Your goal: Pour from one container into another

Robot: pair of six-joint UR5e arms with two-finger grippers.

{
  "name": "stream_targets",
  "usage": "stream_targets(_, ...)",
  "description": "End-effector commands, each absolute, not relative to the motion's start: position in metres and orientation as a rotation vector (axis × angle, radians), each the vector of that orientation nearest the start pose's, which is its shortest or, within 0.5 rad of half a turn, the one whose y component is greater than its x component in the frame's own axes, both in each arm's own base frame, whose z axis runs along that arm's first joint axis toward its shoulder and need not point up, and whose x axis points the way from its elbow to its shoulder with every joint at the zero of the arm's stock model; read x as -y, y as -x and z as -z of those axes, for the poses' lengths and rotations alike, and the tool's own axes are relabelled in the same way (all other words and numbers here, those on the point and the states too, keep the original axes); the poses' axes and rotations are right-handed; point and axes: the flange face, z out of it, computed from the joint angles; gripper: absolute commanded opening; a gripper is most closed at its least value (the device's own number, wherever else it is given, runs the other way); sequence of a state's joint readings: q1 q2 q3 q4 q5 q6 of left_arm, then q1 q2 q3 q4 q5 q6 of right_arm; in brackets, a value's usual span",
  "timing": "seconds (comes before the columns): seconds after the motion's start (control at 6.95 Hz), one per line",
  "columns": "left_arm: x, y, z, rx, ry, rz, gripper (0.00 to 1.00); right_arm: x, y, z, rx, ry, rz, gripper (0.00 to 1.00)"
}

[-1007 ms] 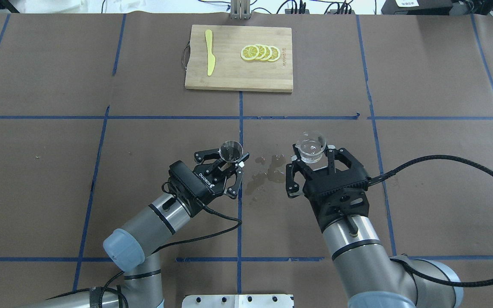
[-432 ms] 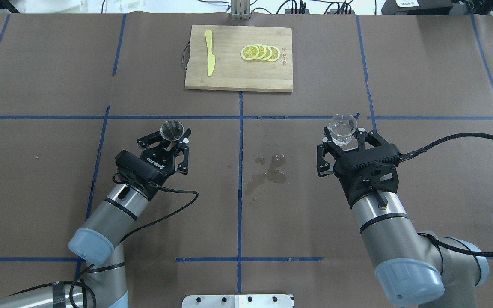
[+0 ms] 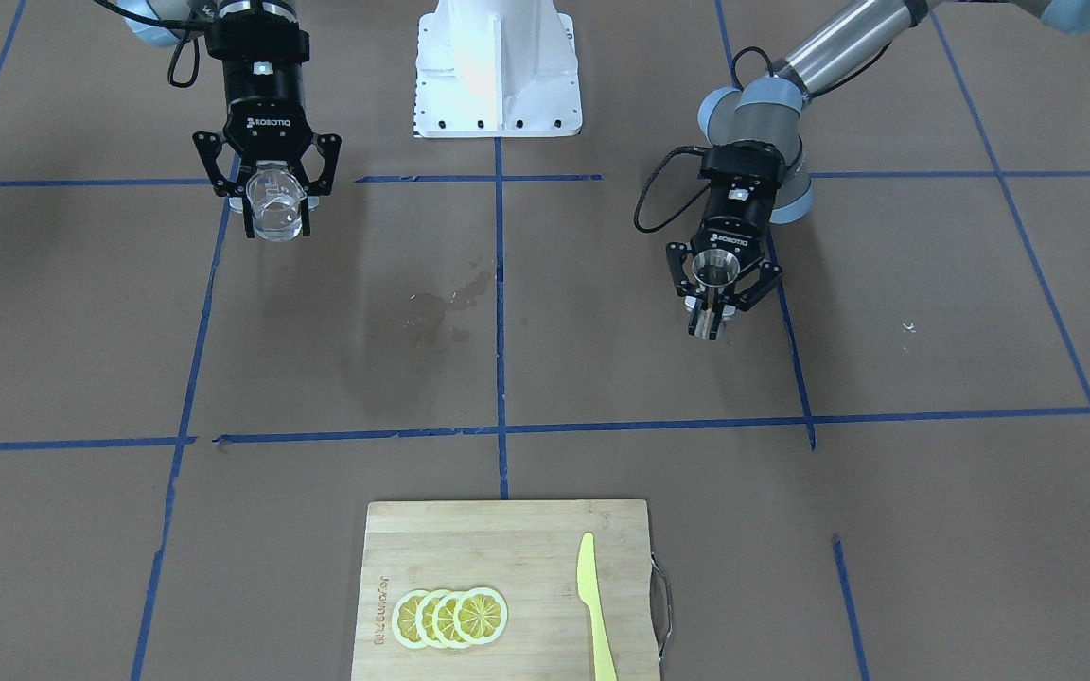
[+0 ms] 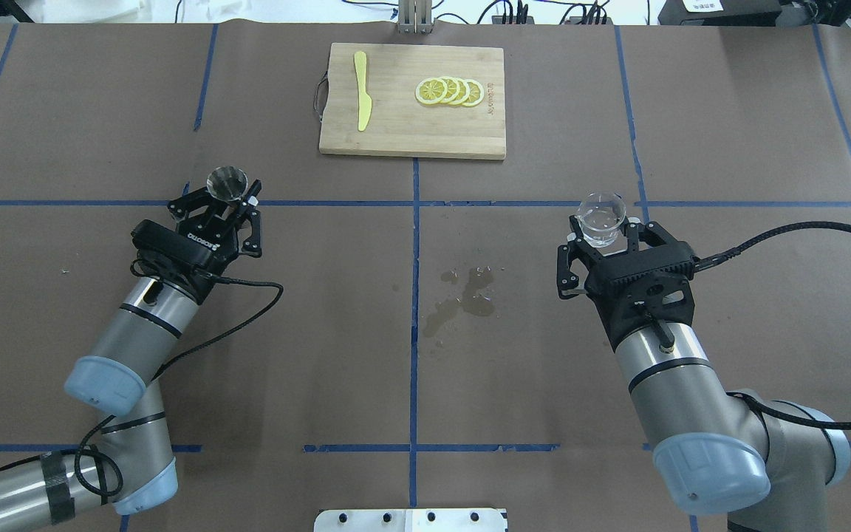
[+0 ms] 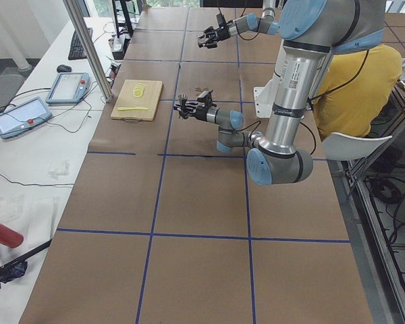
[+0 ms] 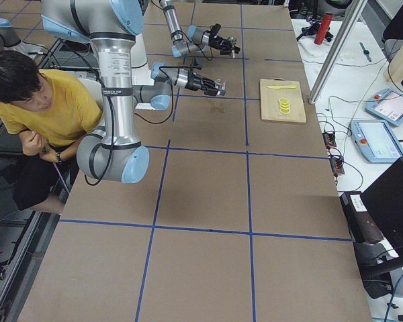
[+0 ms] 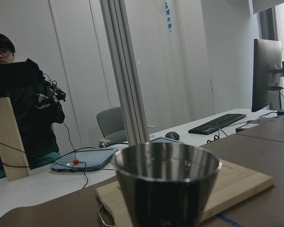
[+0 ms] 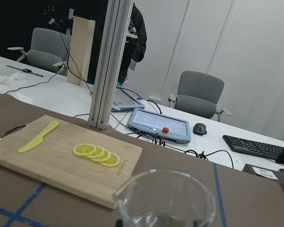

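The clear glass cup (image 4: 600, 214) stands upright in my right gripper (image 4: 601, 235), which is shut on it right of the centre line. A little clear liquid lies in the bottom of the cup (image 8: 165, 201). My left gripper (image 4: 227, 201) is shut on the steel jigger (image 4: 227, 183), held upright at the left by the blue cross line. The jigger's bowl (image 7: 165, 182) stands at the lower centre of the left wrist view. In the front view the cup (image 3: 275, 210) is at the left and the jigger (image 3: 717, 269) at the right, far apart.
A wet spill (image 4: 462, 295) darkens the paper by the centre line, between the arms. At the far edge lies a bamboo cutting board (image 4: 411, 137) with lemon slices (image 4: 449, 91) and a yellow knife (image 4: 361, 100). A person in yellow (image 6: 33, 100) sits behind the robot.
Both arms have drawn apart from the centre. The left carried the jigger far to the left and away; the right carried the cup right and away, then nearly stopped.
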State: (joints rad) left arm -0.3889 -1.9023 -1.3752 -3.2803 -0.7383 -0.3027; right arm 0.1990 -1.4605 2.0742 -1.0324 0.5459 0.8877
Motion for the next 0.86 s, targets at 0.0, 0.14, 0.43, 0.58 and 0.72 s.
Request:
stream_targets(0.0,0.414,-0.398,-0.428,-0.653,-1.599,0.118,0.0,0.311,0.406,-0.299,0.54,-1.231,-0.187,0.0)
stream_targets(0.14,0.411,-0.371,-0.451,-0.629,-1.586,0.105,0.0,0.312,0.408,-0.302,0.532,-1.23,-0.184,0.0)
stream_targets(0.43,0.4,-0.325,-0.511,-0.665,-1.486,0.206,0.0,0.318,0.411,-0.313,0.532,-1.213,-0.206,0.0)
stream_targets(0.58,0.397,-0.31,-0.527,-0.699,-1.447,0.27,0.0,0.322,0.41,-0.318,0.53,-1.203,-0.206,0.0)
stream_targets(0.72,0.394,-0.3,-0.542,-0.759,-1.399,0.379,0.0,0.326,0.413,-0.329,0.545,-1.175,-0.231,0.0)
